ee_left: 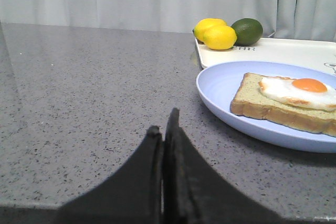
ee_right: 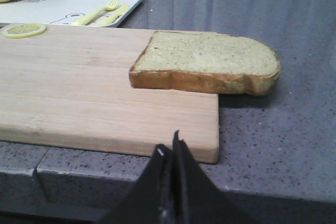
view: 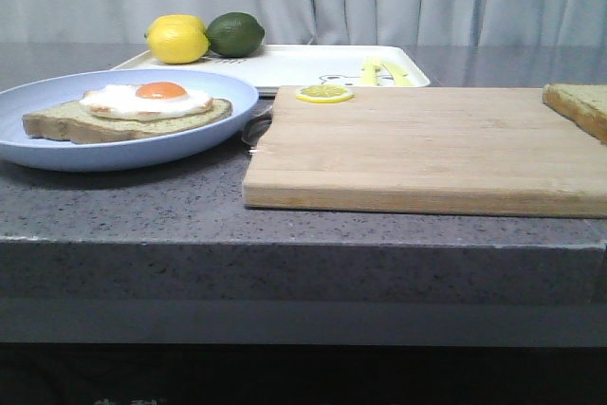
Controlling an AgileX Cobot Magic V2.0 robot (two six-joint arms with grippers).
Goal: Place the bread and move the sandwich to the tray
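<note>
Here, a grey speckled bench [view: 123, 206] carries everything. Largest on it is a light wooden cutting board [view: 427, 149] at centre right. Behind it, at the far side, lies the white tray [view: 303, 65], holding two lemons [view: 177, 41], a lime [view: 235, 33] and yellow cutlery [view: 384, 72]. At the left sits a round light-blue plate [view: 57, 154] bearing the sandwich [view: 133, 111]: one tan slice topped with a fried egg. The bread [ee_right: 207, 61] lies flat on the board's right end, partly overhanging the edge. A lemon slice [view: 324, 93] rests on the board's far edge, near the tray. The left tool [ee_left: 164, 135], fingers pressed together, hangs low over bare bench left of the plate. The right tool [ee_right: 169, 153], likewise closed and empty, hangs near the board's near right corner.
</note>
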